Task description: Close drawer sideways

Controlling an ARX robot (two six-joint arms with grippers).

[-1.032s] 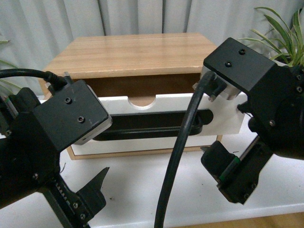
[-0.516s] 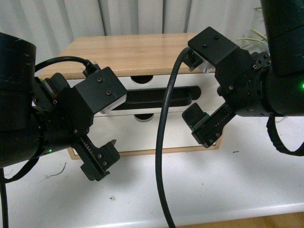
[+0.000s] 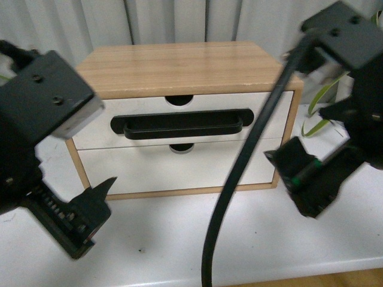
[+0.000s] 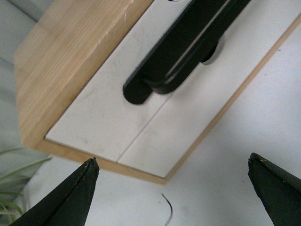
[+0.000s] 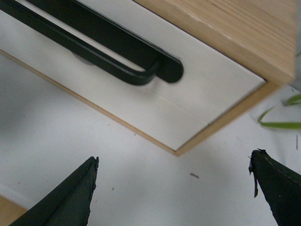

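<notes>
Drawer sits flush in its cabinet, with both grippers clear of it and spread open.
A white tabletop (image 3: pixel 179 239) carries a light wooden cabinet (image 3: pixel 173 63). Its upper slot holds the drawer (image 3: pixel 266 113), whose white front lies level with the plain white drawer front (image 3: pixel 179 170) below it. A long black bar handle (image 3: pixel 176 125) runs across the middle, under a semicircular notch (image 3: pixel 179 100) in the drawer's top edge. The left gripper (image 4: pixel 172 162) hangs off the cabinet's left lower corner and the right gripper (image 5: pixel 174 160) off its right lower corner. Each has its fingers wide apart, holding nothing and touching nothing. Green plant leaves (image 3: pixel 326 95) show beside the cabinet's right side.
</notes>
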